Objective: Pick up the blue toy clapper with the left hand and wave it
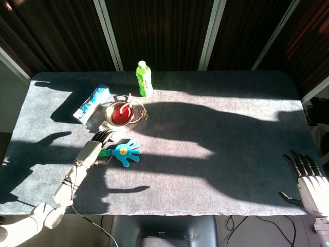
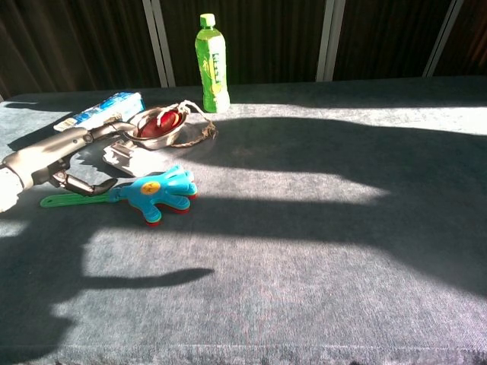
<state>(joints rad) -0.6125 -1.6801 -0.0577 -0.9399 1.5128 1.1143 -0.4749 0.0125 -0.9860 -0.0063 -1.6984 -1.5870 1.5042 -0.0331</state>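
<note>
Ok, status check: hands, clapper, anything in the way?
Left hand open, fingers spread over the green handle. Blue clapper flat on the table, not gripped. Right hand open at the near edge. Metal bowl just behind the clapper.

left arm: enters from 7 o'clock in the head view, reaching toward 1 o'clock.
left hand [image 1: 95,148]: fingers spread and extended low over the table, holding nothing.
right hand [image 1: 308,180]: at 4 o'clock, fingers apart pointing to 12 o'clock, thumb out toward 9 o'clock.

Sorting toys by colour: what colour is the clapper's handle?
Green; the handle shows best in the chest view.
</note>
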